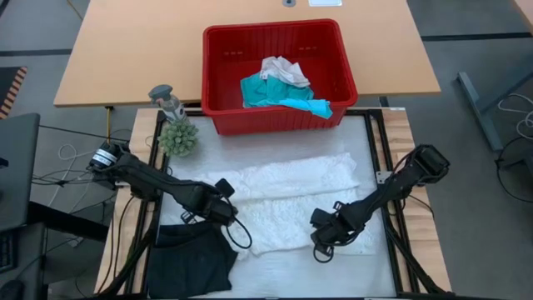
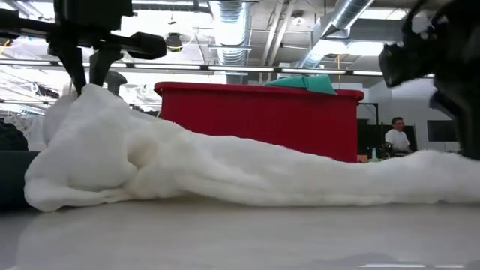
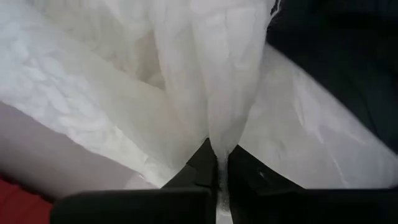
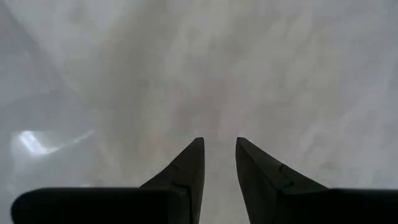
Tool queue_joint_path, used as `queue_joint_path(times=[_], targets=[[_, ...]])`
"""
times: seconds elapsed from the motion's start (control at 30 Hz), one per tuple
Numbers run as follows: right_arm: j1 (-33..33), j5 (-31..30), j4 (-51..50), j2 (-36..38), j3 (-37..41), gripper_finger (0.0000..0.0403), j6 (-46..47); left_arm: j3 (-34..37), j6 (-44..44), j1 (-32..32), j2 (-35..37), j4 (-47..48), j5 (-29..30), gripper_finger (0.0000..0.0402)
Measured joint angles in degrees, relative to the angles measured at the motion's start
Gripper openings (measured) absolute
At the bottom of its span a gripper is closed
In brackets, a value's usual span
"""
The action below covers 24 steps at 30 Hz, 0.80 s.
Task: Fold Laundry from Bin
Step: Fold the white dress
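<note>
Laundry: white cloth (image 1: 291,200) looks limp, light; grab edges. L claw (image 3: 217,168) pinched shut on it; R claw (image 4: 219,158) part-open w/ nothing between fingers.

Lacy garment (image 1: 291,196) lies spread before the bin (image 1: 218,62) — plant (image 1: 178,137) beside the bin's left corner.

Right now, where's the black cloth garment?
In the high view the black cloth garment lies on the table's near left corner, under the left arm, beside the left edge of the white lacy cloth spread mid-table.
</note>
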<state>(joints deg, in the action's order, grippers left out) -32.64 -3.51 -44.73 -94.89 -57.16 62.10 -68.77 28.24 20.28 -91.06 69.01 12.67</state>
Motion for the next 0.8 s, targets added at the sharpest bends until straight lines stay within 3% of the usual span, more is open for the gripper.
queue_joint_path(times=[0.47,0.8], targets=[[-0.3,2.1,3.0,0.0,2.4,0.0116,0.5,0.0,3.7,-2.0,6.7,1.3,-1.4,0.0011],[-0.3,2.1,3.2,0.0,2.4,0.0116,-0.7,0.0,-8.2,-3.1,7.9,1.2,-15.6,0.0073]])
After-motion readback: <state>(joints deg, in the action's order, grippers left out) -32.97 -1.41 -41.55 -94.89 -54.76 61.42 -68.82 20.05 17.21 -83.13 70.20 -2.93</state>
